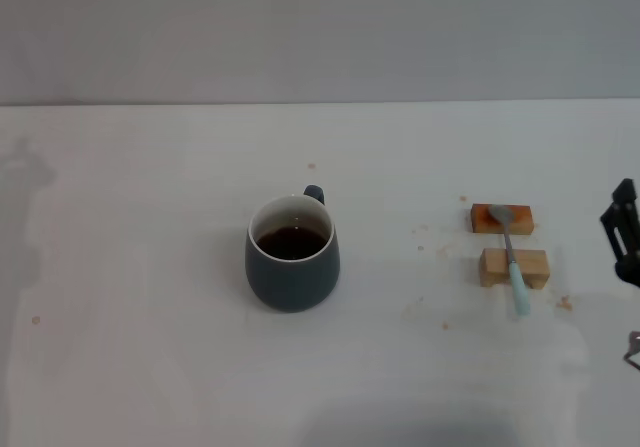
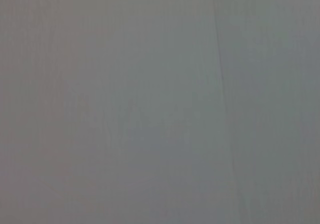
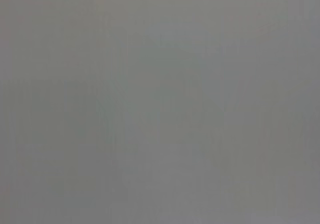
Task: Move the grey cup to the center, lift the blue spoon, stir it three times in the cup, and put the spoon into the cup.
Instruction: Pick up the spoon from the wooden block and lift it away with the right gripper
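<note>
Counter (image 1: 150, 387) is plain white; nearest strip is bare apart from a dim shadow along the bottom edge. Right hand (image 1: 624, 235) pokes in at the right edge of the head view, mostly cut off: only dark finger parts show, so can't tell if it's wide or narrow, and it holds nothing visible. Left hand isn't in view anywhere. Both wrist views give only flat grey, w/ a faint thin line in the left one; nothing to make out.

Grey cup (image 1: 292, 257) stands upright approx. mid-counter, dark brown liquid inside, white inner rim, handle turned to the far side and partly hidden behind the body. Blue spoon (image 1: 511, 257) lies well apart to its right, resting across two small wooden blocks (image 1: 513, 267): metal bowl on the farther block, pale handle overhanging the nearer one toward the camera. Small brownish specks dot the counter near the blocks. Farther back, counter meets a grey wall (image 1: 320, 27).
</note>
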Controlling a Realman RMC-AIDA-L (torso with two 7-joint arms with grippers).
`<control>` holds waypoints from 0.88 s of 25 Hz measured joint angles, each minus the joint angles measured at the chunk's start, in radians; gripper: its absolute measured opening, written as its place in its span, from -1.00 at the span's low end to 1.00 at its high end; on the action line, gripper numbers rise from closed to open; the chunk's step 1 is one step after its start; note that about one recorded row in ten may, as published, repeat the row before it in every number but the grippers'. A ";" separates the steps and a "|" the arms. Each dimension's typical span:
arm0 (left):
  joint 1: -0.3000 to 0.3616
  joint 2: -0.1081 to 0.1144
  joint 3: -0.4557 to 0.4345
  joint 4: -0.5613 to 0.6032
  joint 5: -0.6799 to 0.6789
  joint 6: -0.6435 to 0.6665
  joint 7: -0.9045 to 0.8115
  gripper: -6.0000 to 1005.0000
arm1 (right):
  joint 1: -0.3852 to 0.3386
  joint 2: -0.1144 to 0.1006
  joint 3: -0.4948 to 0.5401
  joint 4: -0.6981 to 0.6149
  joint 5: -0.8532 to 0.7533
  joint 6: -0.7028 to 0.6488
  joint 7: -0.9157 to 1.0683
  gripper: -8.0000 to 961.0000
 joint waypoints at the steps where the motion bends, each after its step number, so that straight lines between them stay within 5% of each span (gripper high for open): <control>1: 0.000 0.000 0.000 0.000 0.000 0.000 0.000 -0.99 | 0.000 0.000 0.000 0.000 0.000 0.000 0.000 0.68; 22: -0.010 0.001 -0.017 -0.003 0.000 0.004 0.002 -0.99 | 0.015 0.000 -0.026 -0.010 0.012 0.133 0.000 0.68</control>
